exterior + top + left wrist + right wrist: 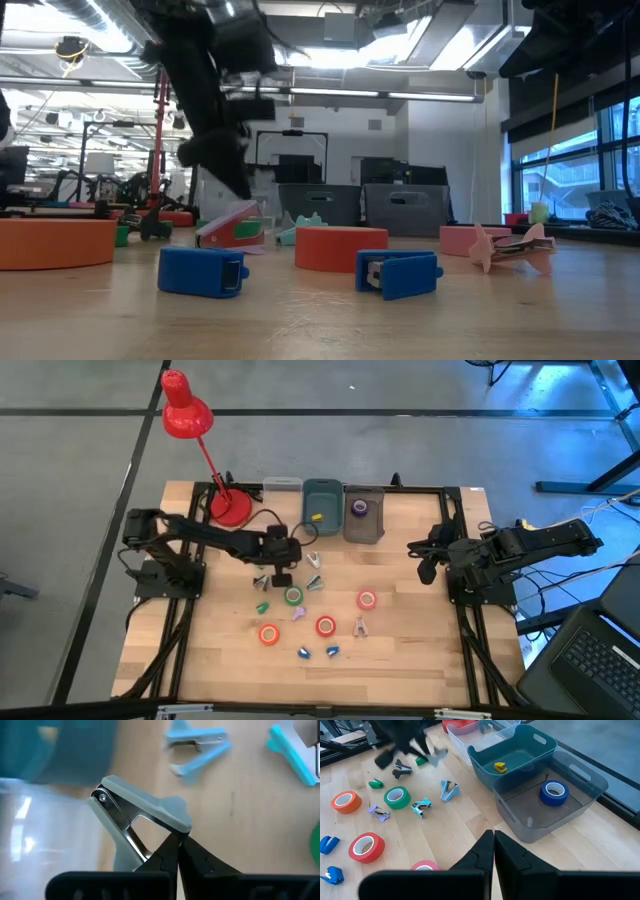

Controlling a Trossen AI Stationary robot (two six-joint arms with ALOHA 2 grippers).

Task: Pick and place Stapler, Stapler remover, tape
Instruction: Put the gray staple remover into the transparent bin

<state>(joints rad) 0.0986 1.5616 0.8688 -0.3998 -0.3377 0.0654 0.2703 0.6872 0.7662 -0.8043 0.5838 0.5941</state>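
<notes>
A grey staple remover (142, 815) is clamped in the closed left claw (176, 851), held above the table (420, 660) near the clear bin (282, 487). The right claw (493, 845) is pressed shut, empty, at the table's right side.

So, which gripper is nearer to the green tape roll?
Left. The left gripper, shut on a grey staple remover, hangs just behind the green tape roll; the right gripper waits far right.
</notes>
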